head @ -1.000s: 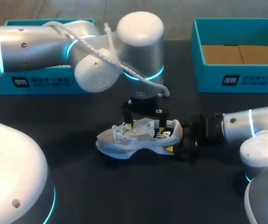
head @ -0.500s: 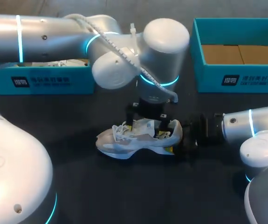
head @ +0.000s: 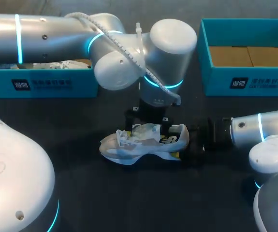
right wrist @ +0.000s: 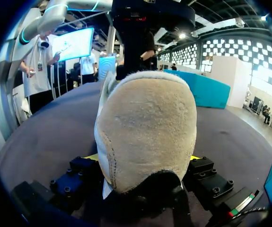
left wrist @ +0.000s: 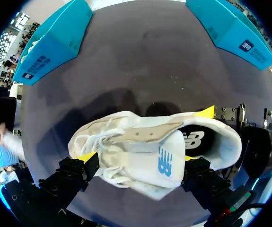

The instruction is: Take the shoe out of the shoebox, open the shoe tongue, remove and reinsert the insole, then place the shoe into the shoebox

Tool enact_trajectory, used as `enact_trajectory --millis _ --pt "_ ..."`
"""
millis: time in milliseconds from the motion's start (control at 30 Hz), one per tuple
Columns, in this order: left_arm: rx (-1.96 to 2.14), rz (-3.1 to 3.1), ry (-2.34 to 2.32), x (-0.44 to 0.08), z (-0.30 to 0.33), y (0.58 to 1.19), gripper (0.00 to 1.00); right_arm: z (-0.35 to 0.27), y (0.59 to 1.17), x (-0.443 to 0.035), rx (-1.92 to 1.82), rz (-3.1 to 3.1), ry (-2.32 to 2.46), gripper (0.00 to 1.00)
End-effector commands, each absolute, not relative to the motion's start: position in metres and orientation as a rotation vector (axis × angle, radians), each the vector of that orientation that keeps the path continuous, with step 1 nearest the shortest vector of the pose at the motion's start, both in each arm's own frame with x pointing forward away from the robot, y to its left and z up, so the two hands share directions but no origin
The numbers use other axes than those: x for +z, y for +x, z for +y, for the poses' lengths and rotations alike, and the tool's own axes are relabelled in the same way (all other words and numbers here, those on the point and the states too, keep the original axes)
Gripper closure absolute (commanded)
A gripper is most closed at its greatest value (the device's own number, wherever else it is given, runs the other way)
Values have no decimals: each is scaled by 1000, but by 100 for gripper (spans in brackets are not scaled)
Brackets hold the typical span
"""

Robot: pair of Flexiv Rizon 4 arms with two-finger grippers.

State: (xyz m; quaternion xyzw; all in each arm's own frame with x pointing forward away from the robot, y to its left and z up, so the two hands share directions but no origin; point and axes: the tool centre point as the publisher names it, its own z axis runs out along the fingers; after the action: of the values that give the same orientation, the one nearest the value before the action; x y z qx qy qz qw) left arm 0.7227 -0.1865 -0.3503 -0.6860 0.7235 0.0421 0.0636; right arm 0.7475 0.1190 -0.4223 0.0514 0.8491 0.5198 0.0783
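Head: white shoe [head: 143, 144] upright mid-table; left shoebox [head: 80, 84], partly behind my left arm, and right shoebox [head: 216, 79] both carry white print. Left wrist: left gripper [left wrist: 136, 158] straddles the midfoot, blue-logo tongue [left wrist: 157, 163] hides one tip, but it's open, not gripping. Right wrist: right gripper [right wrist: 144, 158] clamps the heel [right wrist: 145, 118], which blocks most of the table.

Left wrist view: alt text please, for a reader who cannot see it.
A white shoe lies on a dark table under the left gripper, a flap with a blue logo folded out of it; the right gripper holds its heel. Two teal boxes stand beyond.
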Motion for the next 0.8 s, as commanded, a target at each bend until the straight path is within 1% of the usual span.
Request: enact_trajectory --millis 33,100,133,167,200,233,267,300,367,400,433,467,500,800 --pt "77 2193 -2091 -336 -169 715 0 121 747 -422 1548 2546 157 100" --pt "71 2192 -2096 -334 -168 713 0 121 747 -422 1548 2546 157 100" --pt "70 2190 -2104 -333 -167 712 17 121 747 -422 1548 2546 157 100" --pt "70 2189 -2106 -333 -167 711 17 121 747 -422 1548 2546 157 100" --pt "62 2191 -2119 -332 -166 710 37 121 747 -422 1548 2546 157 100" --pt "54 2191 -2128 -331 -165 709 43 121 747 -422 1548 2546 157 100" --pt "53 2190 -2132 -330 -165 709 43 121 747 -422 1548 2546 157 100" --pt "41 2201 -2147 -328 -163 708 51 121 747 -422 1548 2546 157 100" --pt "20 2222 -2174 -325 -162 707 55 121 747 -422 1548 2546 157 100" --pt "-3 2242 -2193 -322 -160 707 62 121 747 -422 1548 2546 157 100" --pt "-15 2248 -2207 -320 -159 707 77 121 747 -422 1548 2546 157 100" --pt "-27 2255 -2215 -319 -158 707 87 121 747 -422 1548 2546 157 100" --pt "-48 2272 -2234 -317 -155 706 100 121 747 -422 1548 2546 157 100" --pt "-184 2320 -2339 -298 -132 705 100 121 747 -422 1548 2546 157 100"
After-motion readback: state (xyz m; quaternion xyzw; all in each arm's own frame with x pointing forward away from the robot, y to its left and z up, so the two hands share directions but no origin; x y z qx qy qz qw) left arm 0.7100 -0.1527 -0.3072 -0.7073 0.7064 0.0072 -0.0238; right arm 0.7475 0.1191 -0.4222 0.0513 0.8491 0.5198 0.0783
